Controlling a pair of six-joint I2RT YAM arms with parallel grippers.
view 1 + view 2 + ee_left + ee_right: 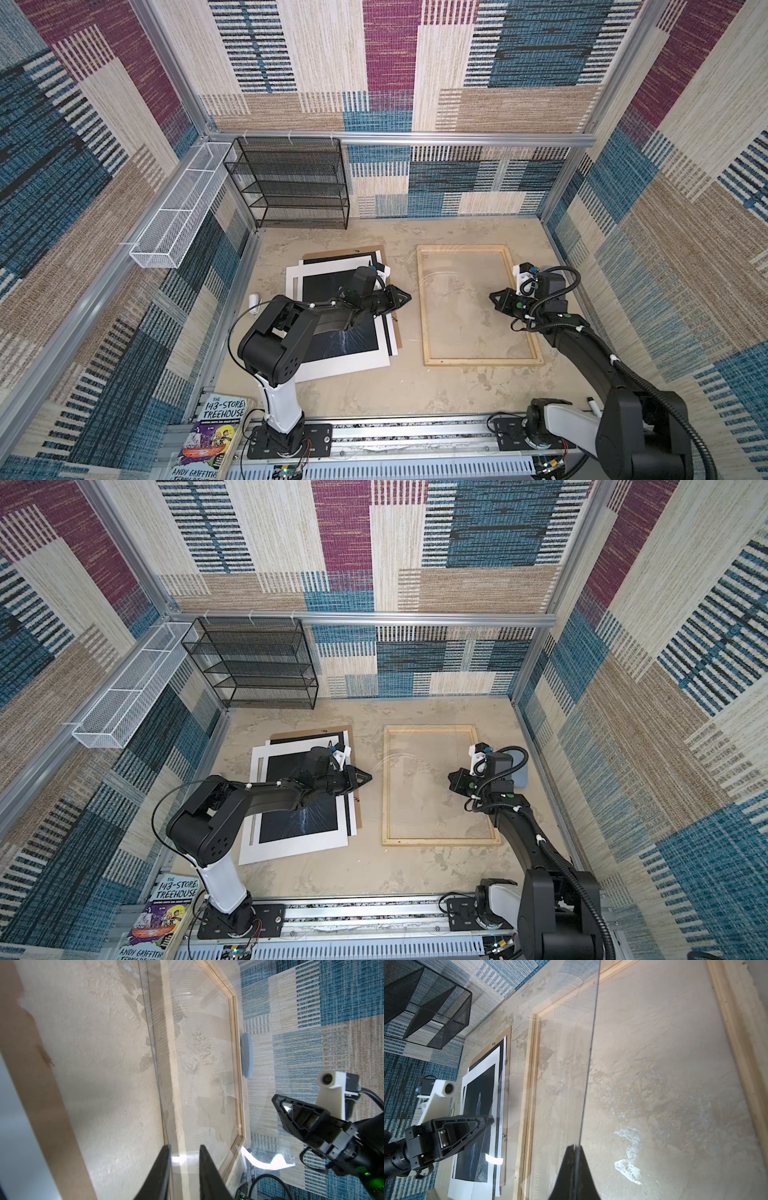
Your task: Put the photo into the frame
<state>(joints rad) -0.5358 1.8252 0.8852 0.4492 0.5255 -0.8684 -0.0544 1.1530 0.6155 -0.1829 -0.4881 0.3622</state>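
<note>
Above the desk [415, 390] our right tool [574, 1148] is pinched on a clear pane's [550, 1084] edge, while our left tool [185, 1147] stands narrowly parted at the opposite edge. Below, we see the frame [482, 360] lying flat, long axis front-to-back. The photo [349, 338] lies face-up to its left, its streak parallel.

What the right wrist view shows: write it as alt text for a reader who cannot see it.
The right gripper, shut, pinches the edge of a clear pane held over the pale wooden frame on the table. The left gripper is at the pane's far edge; the black photo lies beside the frame.
</note>
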